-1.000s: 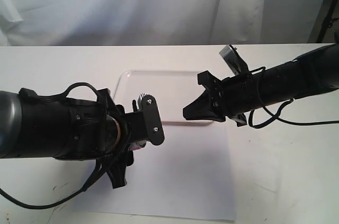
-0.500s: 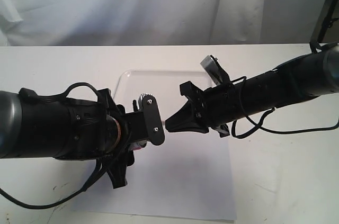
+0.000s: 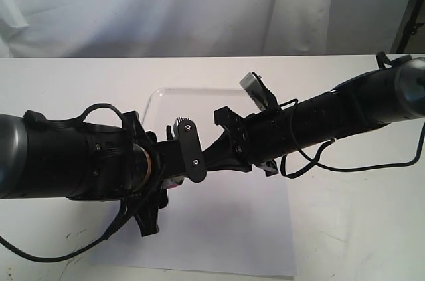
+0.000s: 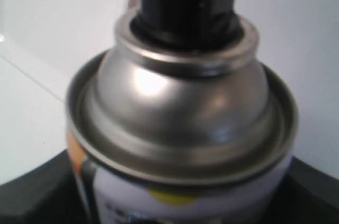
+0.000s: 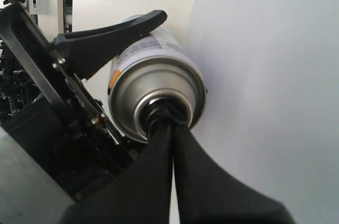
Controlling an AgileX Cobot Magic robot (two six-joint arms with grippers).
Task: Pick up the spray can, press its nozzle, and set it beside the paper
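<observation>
The spray can [image 4: 180,113] is held sideways above the paper [image 3: 226,228], with my left gripper [image 3: 179,161] shut on its white dotted body. One left finger [image 5: 106,38] lies across the can [image 5: 153,83]. Its silver dome fills the left wrist view, and the black nozzle [image 4: 185,1] sits in the dome's collar. My right gripper [image 5: 170,121] is shut, its joined tips pressed against the nozzle [image 5: 165,108]. In the exterior view the right gripper [image 3: 204,161] meets the left one over the sheet's far edge, and the can is mostly hidden behind the left fingers.
A white rounded-corner tray [image 3: 199,105] lies just beyond the paper, under both grippers. A white curtain hangs behind the table. Cables trail from both arms, with one loop [image 3: 372,165] on the table at the right.
My right gripper has moved left across the tray, from well apart from the can to touching its nozzle end. The left arm and the can have stayed still.
</observation>
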